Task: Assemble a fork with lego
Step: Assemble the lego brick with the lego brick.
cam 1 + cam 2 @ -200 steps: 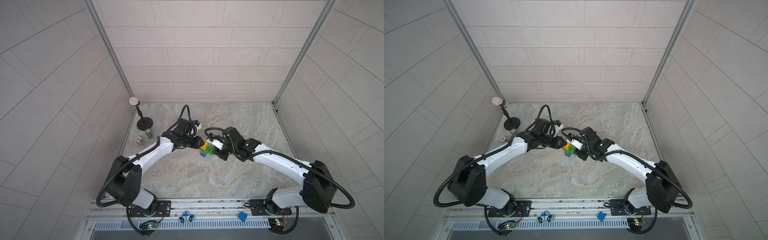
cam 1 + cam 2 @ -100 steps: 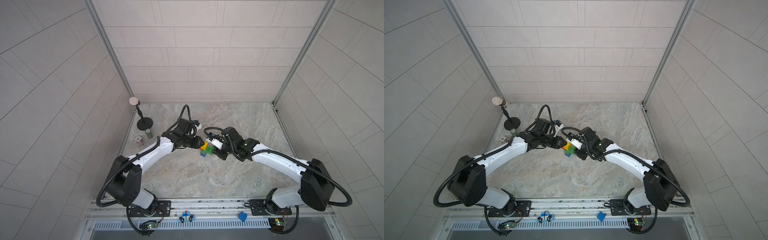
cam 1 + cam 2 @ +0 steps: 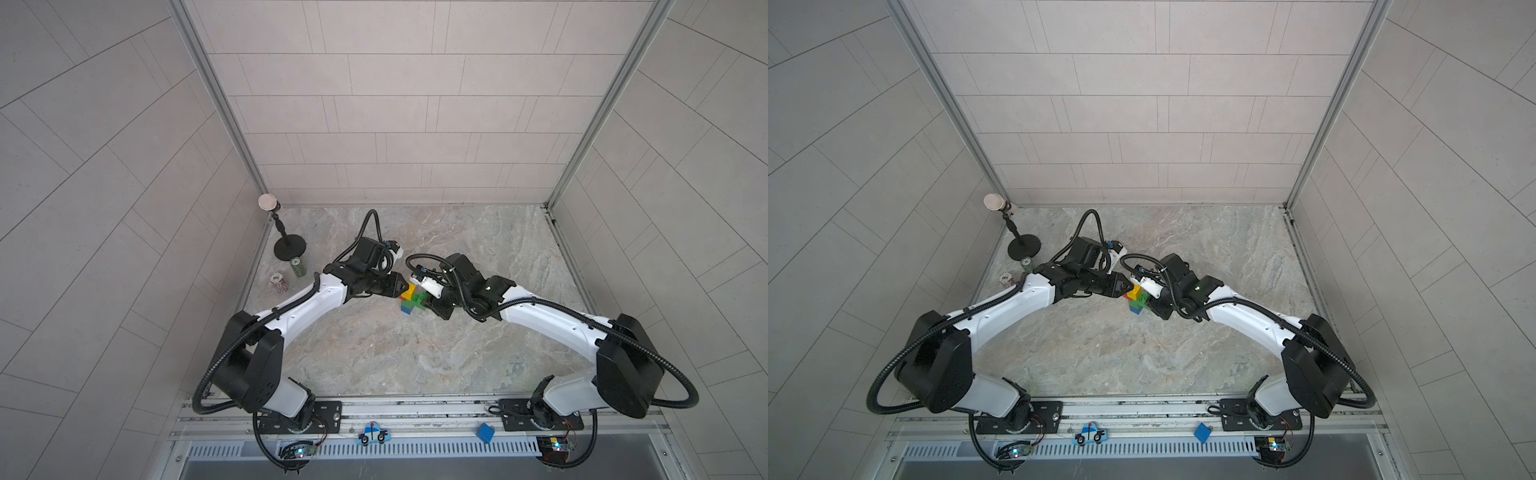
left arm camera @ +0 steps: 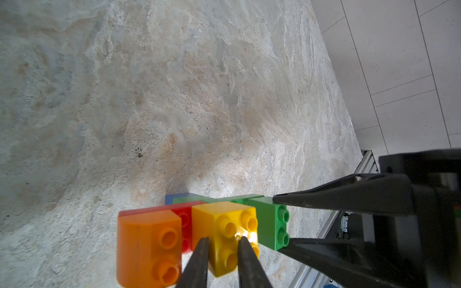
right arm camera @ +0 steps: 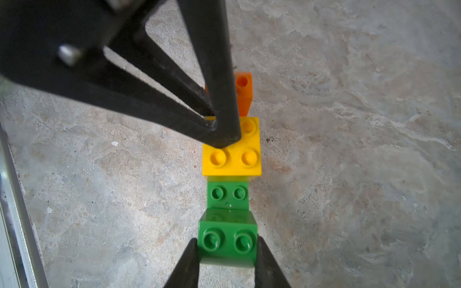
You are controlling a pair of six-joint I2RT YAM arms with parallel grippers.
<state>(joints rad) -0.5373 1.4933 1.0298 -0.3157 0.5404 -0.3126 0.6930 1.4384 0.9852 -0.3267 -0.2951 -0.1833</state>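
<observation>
Two claws on one skinny build, so plenty can go sideways. The fork [image 3: 410, 300] looks to be standing on end on the tabletop [image 3: 415, 365], studs up, with the yellow brick [image 5: 232, 159] as its middle prong. The left claw [image 4: 223, 239] is partly open, with the yellow brick gripped between its fingers. The right claw [image 5: 226, 239] is partly open and clamped across the green brick [image 4: 268, 219] on one side of the yellow brick. The orange brick [image 4: 149, 244] sits on the opposite side, untouched.

My worries:
- The left claw is gripping the yellow brick. If it pushes harder it could knock the whole thing over.
- The stem under the yellow brick is narrow, so if the right claw lets go first I think it tips.
- If the right claw backs away before opening, it probably pops the green brick off.
- I can't tell whether the yellow brick is fully seated. If it isn't, it may come loose.
</observation>
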